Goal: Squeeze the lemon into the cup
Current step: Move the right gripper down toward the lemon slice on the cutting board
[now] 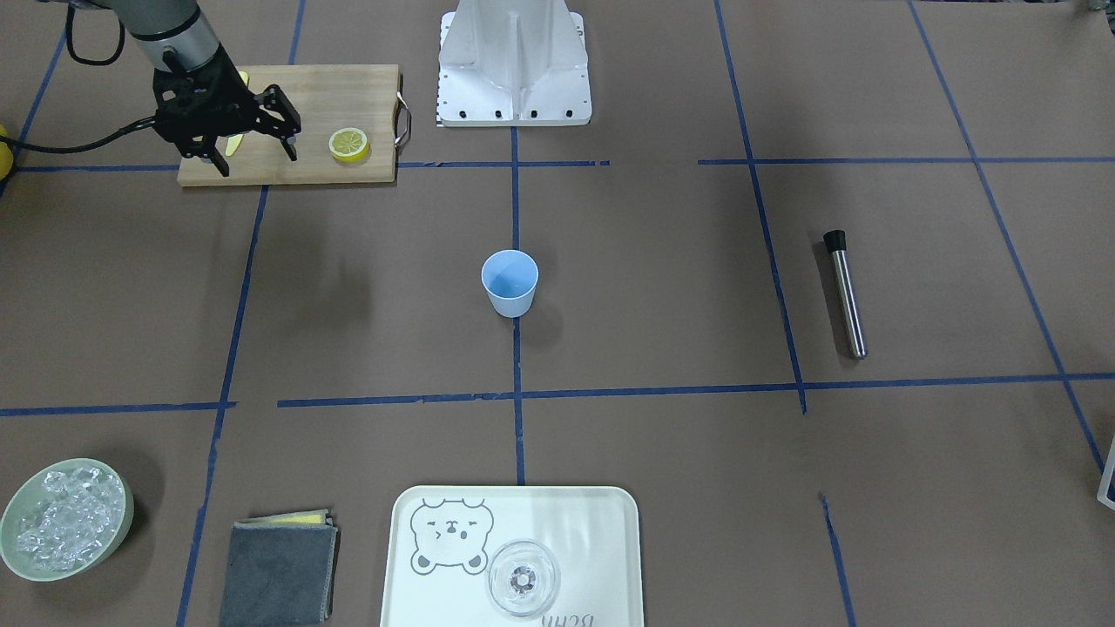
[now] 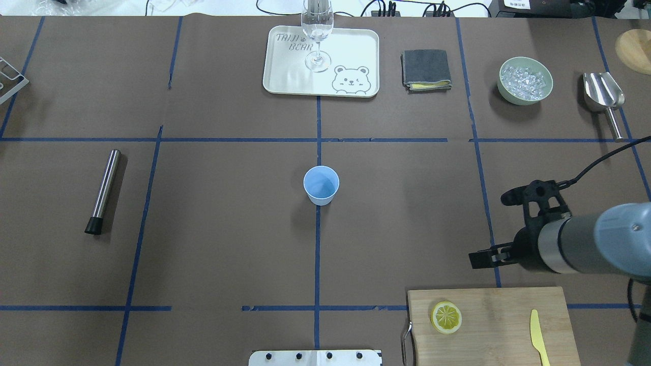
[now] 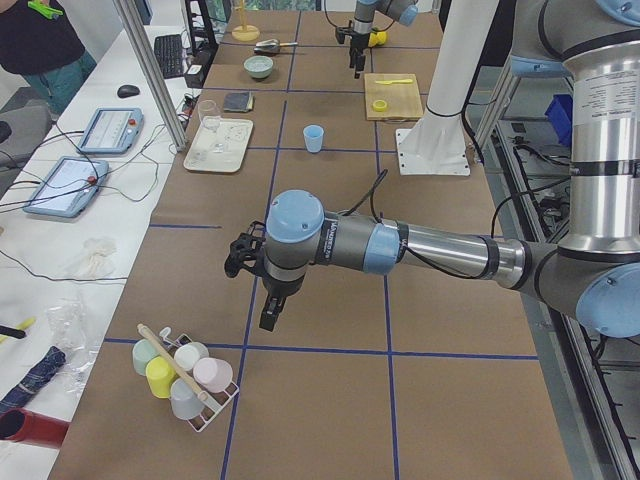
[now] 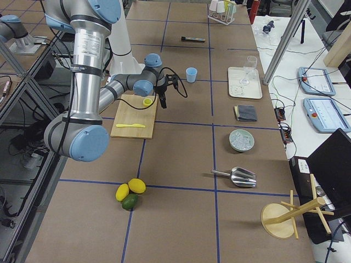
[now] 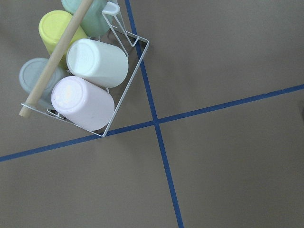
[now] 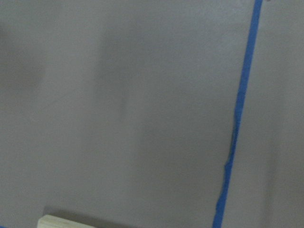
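Lemon (image 1: 348,144) on board (image 1: 344,91), right end effector (image 1: 257,163) nearby, spread wide, empty; left end effector (image 3: 252,295) open, empty

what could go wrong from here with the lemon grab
1. The lemon slice lies flat on the cutting board; the open right gripper may push it or scrape the wood instead of gripping it.
2. The yellow knife lies on the same board and could get knocked.
3. The cup stands alone mid-table; a low approach might tip it.
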`<state>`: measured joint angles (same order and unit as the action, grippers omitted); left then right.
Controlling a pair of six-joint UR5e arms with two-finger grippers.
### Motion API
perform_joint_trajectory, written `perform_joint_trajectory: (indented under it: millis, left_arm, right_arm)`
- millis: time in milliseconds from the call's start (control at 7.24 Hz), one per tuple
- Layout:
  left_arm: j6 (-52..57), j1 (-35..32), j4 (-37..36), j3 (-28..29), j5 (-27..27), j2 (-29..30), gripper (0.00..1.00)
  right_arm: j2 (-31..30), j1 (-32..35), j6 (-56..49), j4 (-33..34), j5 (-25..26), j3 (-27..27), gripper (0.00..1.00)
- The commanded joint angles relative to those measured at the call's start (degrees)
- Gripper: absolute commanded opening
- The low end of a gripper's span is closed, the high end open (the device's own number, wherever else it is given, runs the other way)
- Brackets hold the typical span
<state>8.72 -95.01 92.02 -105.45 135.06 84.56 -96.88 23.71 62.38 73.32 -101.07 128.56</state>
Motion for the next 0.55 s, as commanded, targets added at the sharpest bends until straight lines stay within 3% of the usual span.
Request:
perform_joint_trajectory:
  millis: [0,138,415]
  left_arm:
    - [0.07,0.0,0.0,0.07,0.03,-0.09,1.0]
    - [-0.02,0.0,0.0,0.07,0.03,-0.1,1.0]
    - [-0.02,0.0,0.09,0.42,0.12,-0.44,1.0]
  right_arm:
    - [8.85,-9.61,5.63,9.51,8.57,-0.32,1.0]
    - [12.03,-12.35,6.95,14.0,10.44,-0.59,1.0]
    - [11.54,-15.35,7.49,14.13,12.2,-1.46,1.0]
